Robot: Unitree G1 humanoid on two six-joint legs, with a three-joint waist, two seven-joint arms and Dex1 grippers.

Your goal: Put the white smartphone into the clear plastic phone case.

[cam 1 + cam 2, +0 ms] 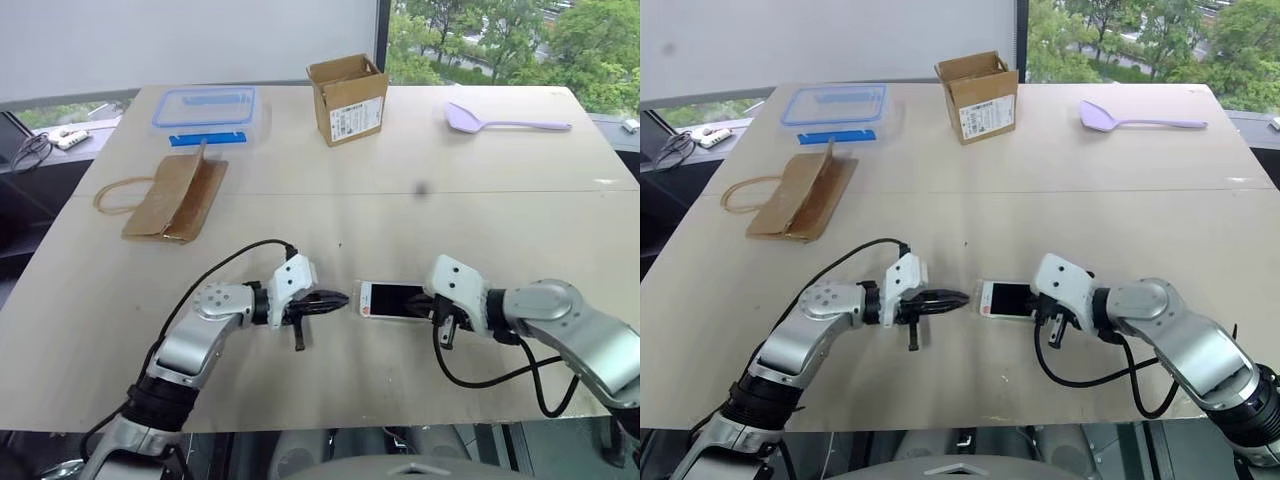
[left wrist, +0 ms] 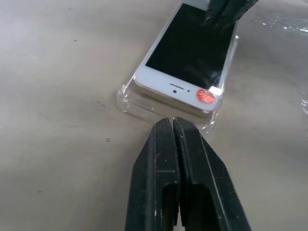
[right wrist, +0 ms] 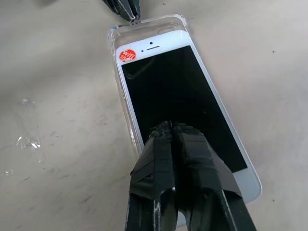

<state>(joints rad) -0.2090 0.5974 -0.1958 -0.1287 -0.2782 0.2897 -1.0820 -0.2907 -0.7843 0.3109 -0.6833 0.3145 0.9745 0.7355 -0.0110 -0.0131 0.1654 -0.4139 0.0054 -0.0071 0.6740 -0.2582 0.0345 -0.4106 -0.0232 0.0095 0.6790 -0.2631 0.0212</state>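
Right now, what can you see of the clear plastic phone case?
The clear plastic phone case is a thin, see-through shallow shell with rounded, thickened corners, lying flat on the pale wooden table. The white smartphone with a black screen sits in it, screen up, its far end apparently not fully seated. The shut left hand points at the case's end wall, while the shut right hand presses the screen.

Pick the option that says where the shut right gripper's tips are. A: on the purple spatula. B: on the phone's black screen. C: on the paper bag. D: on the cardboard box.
B: the right gripper, fingers together, presses its tips on the white smartphone, which lies in the clear plastic phone case.
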